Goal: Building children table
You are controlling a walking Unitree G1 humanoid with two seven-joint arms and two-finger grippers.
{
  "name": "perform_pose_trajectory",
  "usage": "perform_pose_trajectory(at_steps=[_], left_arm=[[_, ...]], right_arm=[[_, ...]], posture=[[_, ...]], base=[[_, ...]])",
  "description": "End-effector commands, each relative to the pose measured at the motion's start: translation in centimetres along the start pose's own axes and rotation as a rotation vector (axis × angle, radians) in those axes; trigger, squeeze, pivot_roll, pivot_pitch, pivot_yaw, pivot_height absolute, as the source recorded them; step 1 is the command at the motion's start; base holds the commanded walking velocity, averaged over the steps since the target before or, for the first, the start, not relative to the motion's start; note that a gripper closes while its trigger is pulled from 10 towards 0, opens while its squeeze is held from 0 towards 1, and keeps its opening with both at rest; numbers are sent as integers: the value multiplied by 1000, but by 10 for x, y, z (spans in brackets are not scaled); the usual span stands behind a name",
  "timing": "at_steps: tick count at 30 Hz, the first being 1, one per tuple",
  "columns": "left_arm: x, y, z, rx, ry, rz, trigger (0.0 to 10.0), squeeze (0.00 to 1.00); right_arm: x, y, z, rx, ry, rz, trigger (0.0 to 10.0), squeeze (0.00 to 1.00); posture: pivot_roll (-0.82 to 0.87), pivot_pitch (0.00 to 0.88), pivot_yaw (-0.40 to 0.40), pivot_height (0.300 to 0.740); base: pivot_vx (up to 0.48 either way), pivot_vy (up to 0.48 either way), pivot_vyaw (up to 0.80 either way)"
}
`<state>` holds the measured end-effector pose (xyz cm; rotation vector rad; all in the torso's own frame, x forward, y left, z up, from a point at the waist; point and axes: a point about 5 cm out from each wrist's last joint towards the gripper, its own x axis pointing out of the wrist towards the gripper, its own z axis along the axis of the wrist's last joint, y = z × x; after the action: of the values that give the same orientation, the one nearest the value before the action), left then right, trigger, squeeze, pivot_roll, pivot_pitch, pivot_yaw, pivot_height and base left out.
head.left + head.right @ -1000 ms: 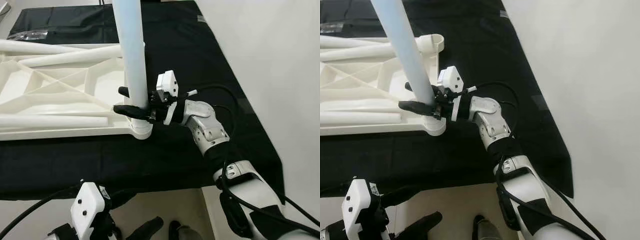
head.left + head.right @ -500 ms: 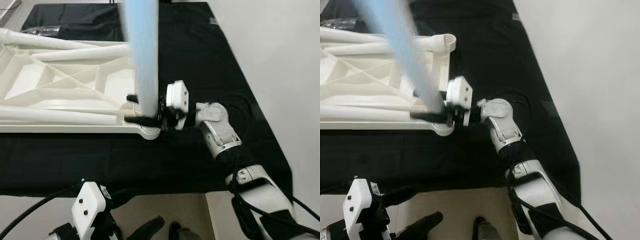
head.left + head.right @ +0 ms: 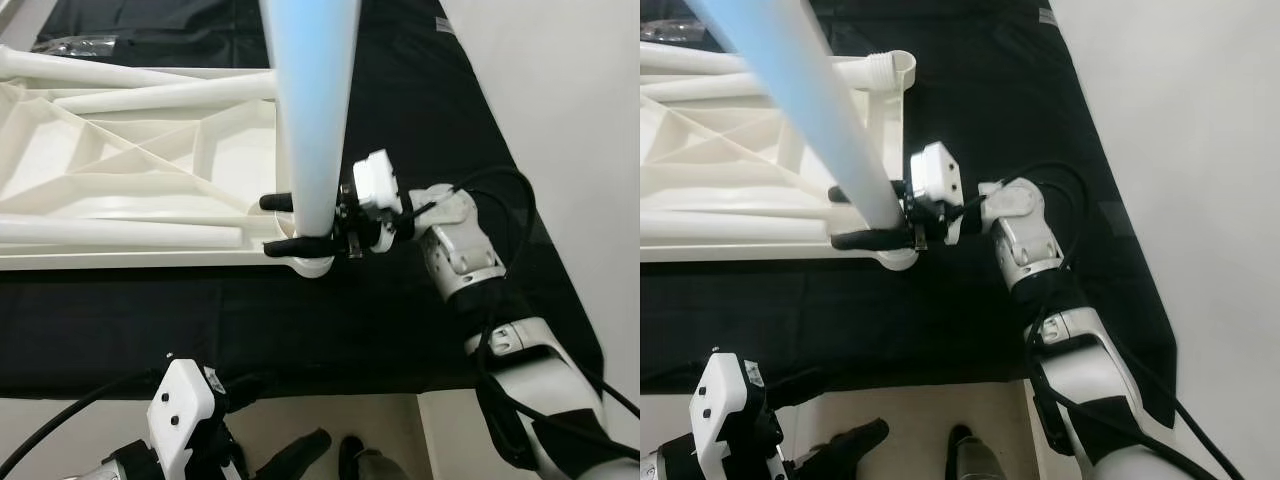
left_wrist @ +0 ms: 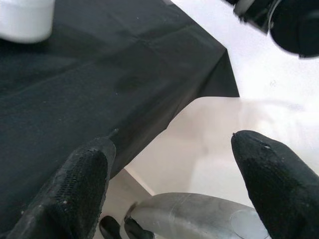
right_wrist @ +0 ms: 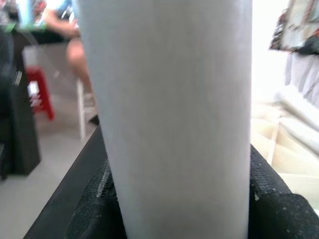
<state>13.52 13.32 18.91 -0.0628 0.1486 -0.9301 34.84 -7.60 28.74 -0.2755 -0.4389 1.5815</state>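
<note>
Two things are cut off: the white table leg (image 3: 312, 110) runs out past the top edge of both eye views, so we can't see its upper end, and the ribbed white tabletop (image 3: 120, 190) is clipped at the left edge. We see the tabletop lying underside-up on a black cloth (image 3: 400, 310) spread over the table. The leg stands upright in the near right corner socket (image 3: 312, 264), its lower end hidden by the fingers and the socket rim, so we cannot tell how far in it sits. The right pincer (image 3: 285, 224) is clamped on the leg just above the socket, one black finger on each side; in the right wrist view the leg (image 5: 174, 114) blocks nearly everything, with blurred room, a red stool (image 5: 39, 97) and a seated person (image 5: 67, 35) behind, too soft to read. More loose white legs (image 3: 130, 235) lie along the tabletop. A clear plastic bag (image 3: 70, 44) at far left is hard to make out. The left pincer (image 4: 174, 194) hangs low off the table's near edge, fingers spread wide, holding nothing. We find no legible writing or labels.
</note>
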Motion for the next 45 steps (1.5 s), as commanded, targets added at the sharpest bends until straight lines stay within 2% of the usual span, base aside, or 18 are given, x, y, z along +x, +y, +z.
perform_pose_trajectory(at_steps=[1, 8, 10, 12, 13, 14, 20, 21, 24, 25, 29, 32, 35, 37, 39, 40, 41, 45], left_arm=[[-1, -3, -4, -13, 24, -13, 10000, 0], [-1, -2, -4, -9, 25, -7, 10000, 0], [-1, -1, -5, -10, 25, -8, 10000, 0], [-1, -1, -5, -11, 26, -10, 10000, 0], [-1, -1, -5, -11, 26, -10, 10000, 0], [-1, -1, -5, -12, 27, -12, 10000, 0], [-1, -1, -5, -12, 28, -12, 10000, 0], [-1, -1, -6, -12, 29, -13, 10000, 0], [0, -1, -6, -12, 29, -14, 10000, 0], [0, -1, -6, -12, 30, -16, 10000, 0], [0, 0, -6, -13, 31, -18, 10000, 0], [0, 0, -7, -12, 30, -18, 10000, 0], [0, 1, -7, -11, 29, -18, 10000, 0], [1, 1, -6, -10, 27, -17, 10000, 0], [1, 2, -6, -10, 27, -17, 10000, 0], [0, 2, -6, -10, 27, -16, 10000, 0], [0, 2, -6, -10, 27, -16, 10000, 0], [1, 4, -6, -9, 25, -16, 10000, 0]], right_arm=[[-18, 13, -53, 421, -37, -154, 10000, 0], [-20, 7, -52, 526, -116, -211, 10000, 0], [-20, 16, -58, 417, -9, -141, 10000, 0], [-22, 32, -66, 282, 138, -14, 10000, 0], [-22, 32, -66, 282, 138, -14, 10000, 0], [-24, 47, -74, 166, 277, 95, 10000, 0], [-25, 51, -77, 132, 316, 127, 10000, 0], [-24, 54, -78, 88, 342, 146, 10000, 0], [-21, 53, -75, 69, 326, 136, 10000, 0], [-17, 48, -69, 81, 260, 91, 10000, 0], [-13, 42, -61, 111, 174, 38, 10000, 0], [-13, 26, -45, 147, 28, -85, 10000, 0], [-13, 22, -41, 146, -3, -113, 10000, 0], [-13, 17, -37, 23, 60, -157, 10000, 0], [-13, 16, -36, -13, 77, -167, 10000, 0], [-12, 18, -37, -105, 155, -134, 10000, 0], [-12, 18, -37, -105, 155, -134, 10000, 0], [-8, 25, -36, -255, 261, -63, 10000, 0]], posture=[[90, 370, -77, 740], [96, 365, -77, 740], [92, 360, -75, 740], [92, 360, -75, 740], [92, 360, -75, 740], [93, 356, -72, 740], [93, 356, -72, 740], [90, 356, -71, 740], [91, 352, -69, 740], [92, 348, -66, 740], [92, 348, -66, 740], [94, 343, -67, 740], [94, 343, -67, 740], [97, 346, -66, 740], [97, 346, -66, 740], [95, 344, -65, 740], [95, 344, -65, 740], [91, 343, -67, 740]], base=[[0, 0, 0], [0, 0, 0], [0, 0, 0], [0, 0, 0], [0, 0, 0], [0, 0, 0], [0, 0, 0], [0, 0, 0], [0, 0, 0], [0, 0, 0], [0, 0, 0], [0, 0, 0], [0, 0, 0], [0, 0, 0], [0, 0, 0], [0, 0, 0], [0, 0, 0], [0, 0, 0]])
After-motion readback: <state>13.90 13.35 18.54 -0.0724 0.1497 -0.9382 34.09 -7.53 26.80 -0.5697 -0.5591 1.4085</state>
